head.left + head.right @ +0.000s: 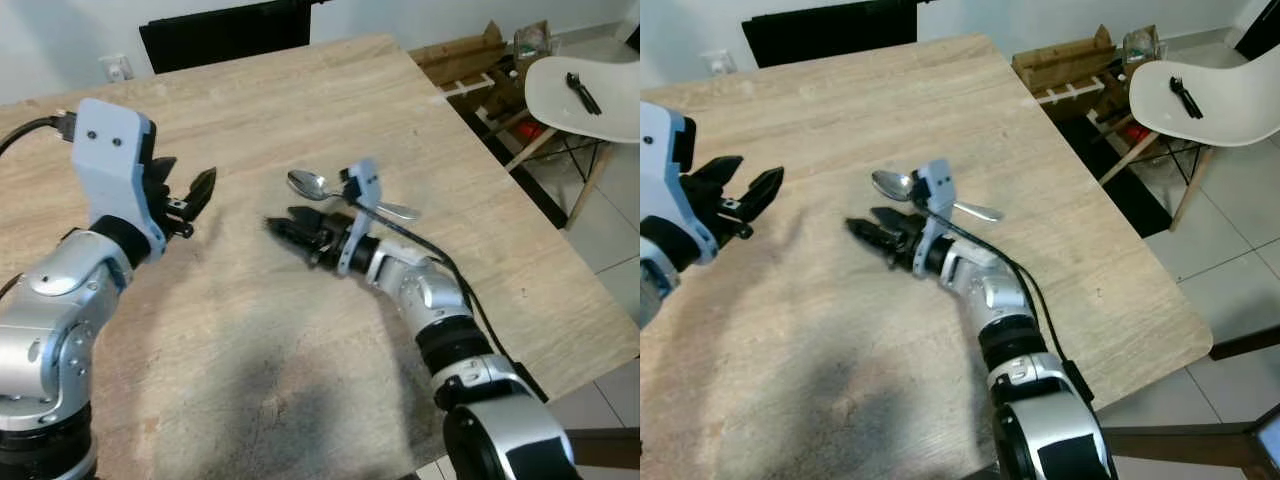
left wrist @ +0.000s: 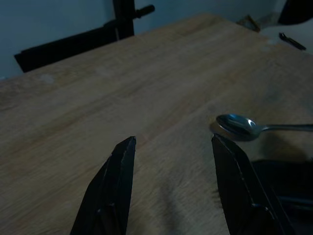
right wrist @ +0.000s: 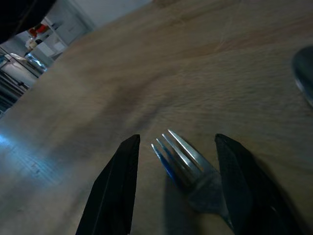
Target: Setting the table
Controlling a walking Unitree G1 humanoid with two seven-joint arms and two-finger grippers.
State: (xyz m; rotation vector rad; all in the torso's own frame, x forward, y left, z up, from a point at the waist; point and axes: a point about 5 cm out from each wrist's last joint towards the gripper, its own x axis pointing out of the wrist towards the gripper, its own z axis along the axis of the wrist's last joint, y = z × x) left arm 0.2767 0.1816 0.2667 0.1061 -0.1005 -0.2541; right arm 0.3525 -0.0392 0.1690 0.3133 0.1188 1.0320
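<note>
Just one spoon [image 1: 312, 184] and one fork [image 3: 188, 161] lie on the table [image 1: 450, 170].

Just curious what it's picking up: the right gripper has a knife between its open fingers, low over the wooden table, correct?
Not a knife: the right wrist view shows a fork between the right gripper's open fingers, low over the wooden table.

spoon [image 1: 902, 186] on table [image 1: 1060, 200], right claw [image 1: 868, 226] beside
</note>
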